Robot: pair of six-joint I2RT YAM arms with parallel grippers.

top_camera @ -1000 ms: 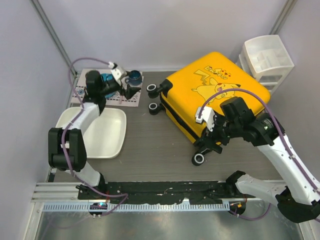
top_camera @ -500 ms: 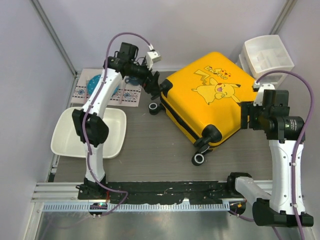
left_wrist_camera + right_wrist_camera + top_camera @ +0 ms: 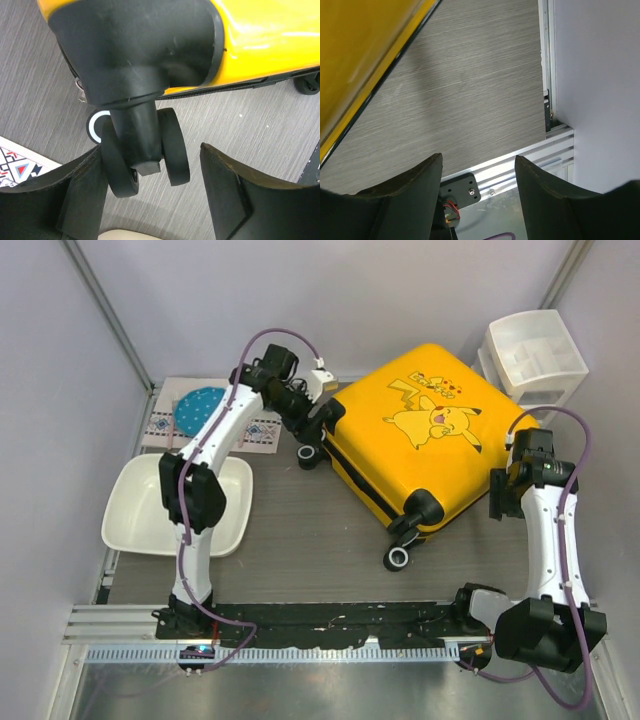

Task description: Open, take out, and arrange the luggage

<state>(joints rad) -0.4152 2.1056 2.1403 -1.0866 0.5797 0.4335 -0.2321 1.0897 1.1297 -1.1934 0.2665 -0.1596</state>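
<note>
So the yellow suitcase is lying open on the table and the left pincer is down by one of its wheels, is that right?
Not open: the top external view shows the yellow suitcase lying shut on the table. The left pincer is down by one of its wheels, as you said.

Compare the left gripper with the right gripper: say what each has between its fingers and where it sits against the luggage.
The left gripper straddles a black caster wheel at the left end of the luggage. The right gripper has only bare table between its fingers. The left sits at the wheel end, the right beside the luggage's right edge. Both are open and grip nothing.
</note>
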